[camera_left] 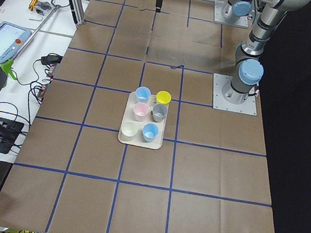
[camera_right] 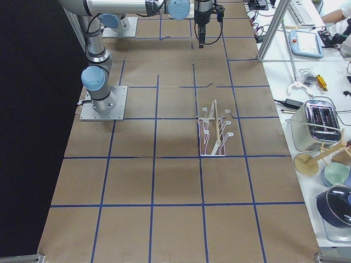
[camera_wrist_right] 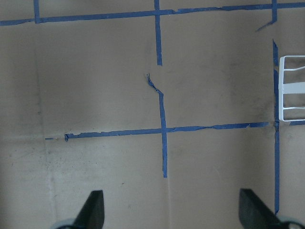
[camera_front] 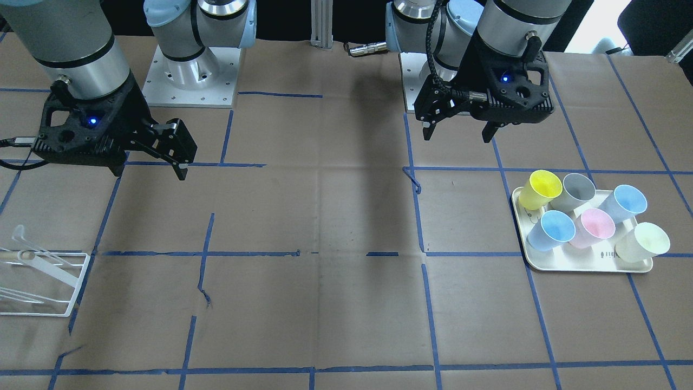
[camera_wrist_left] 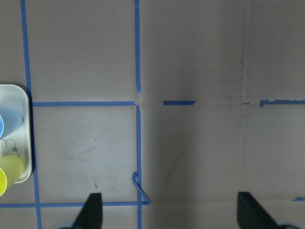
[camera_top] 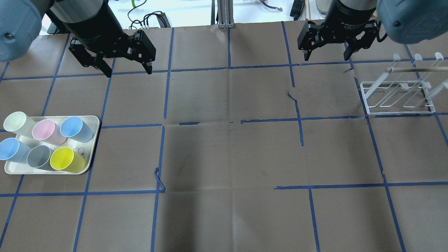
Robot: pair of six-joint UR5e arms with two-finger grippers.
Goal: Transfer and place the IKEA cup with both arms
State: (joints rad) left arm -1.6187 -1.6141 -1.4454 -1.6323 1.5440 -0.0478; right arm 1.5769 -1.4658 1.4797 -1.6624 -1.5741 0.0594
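We record the IKEA cup (camera_top: pixel 71 126) and its twin (camera_top: pixel 8 148) standing on the tray (camera_top: pixel 91 152). Left claw (camera_top: pixel 130 72) and right claw (camera_top: pixel 326 58) hang spread, empty.

Matt paper, smooth plastic, brushed metal.
The bench (camera_top: pixel 227 157) wears dull, creased brown paper crossed with blue tape (camera_top: pixel 259 67), torn in places. The cups (camera_top: pixel 71 127) look like smooth satin plastic on a matt cream tray (camera_front: pixel 574 262). The rack (camera_top: pixel 399 112) is white-coated wire. The arms (camera_front: pixel 514 21) are brushed silver metal with glossy pale-blue caps; the left claw (camera_front: pixel 459 135) and right claw (camera_front: pixel 149 173) are matt black plastic.
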